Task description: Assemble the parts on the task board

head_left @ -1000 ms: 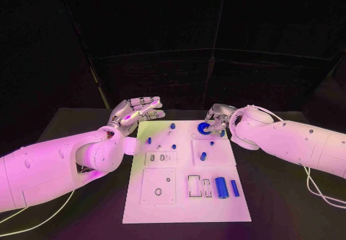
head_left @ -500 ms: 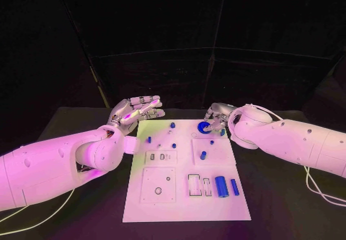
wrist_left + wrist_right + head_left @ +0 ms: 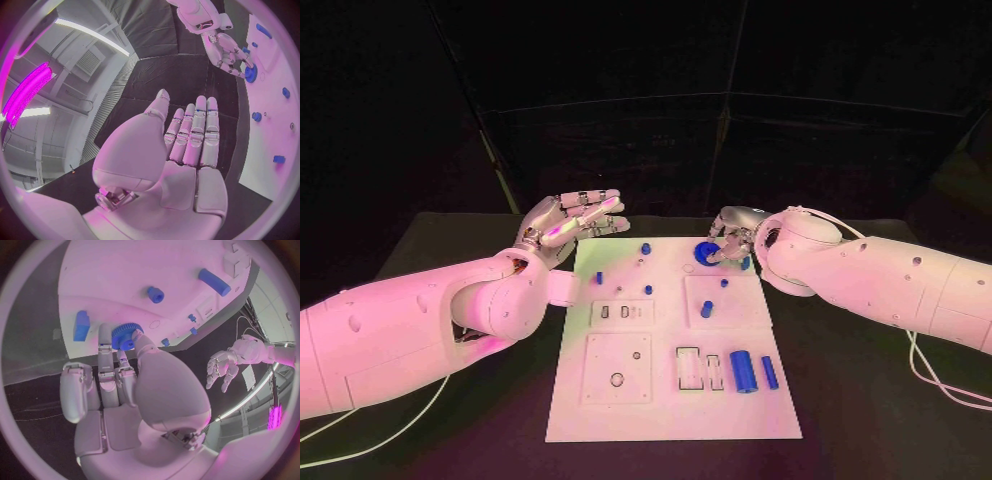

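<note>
— right hand (image 3: 728, 238) first: what's around it?
— small blue pegs (image 3: 646, 249) stand on the white task board (image 3: 672, 400), and two blue cylinders (image 3: 754, 373) lie near its front edge on the board itself.
— and the gear?
— blue gear (image 3: 127, 335), toothed, at the board's far edge, pinched in that hand's fingertips.
— left hand (image 3: 187, 145)?
— raised beside the board, fingers straight, holding nothing.

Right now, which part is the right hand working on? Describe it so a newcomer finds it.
On the white task board, look to the far edge, where the right hand grips a blue gear. It alone is a toothed round disc; neighbouring parts are plain pegs.
</note>
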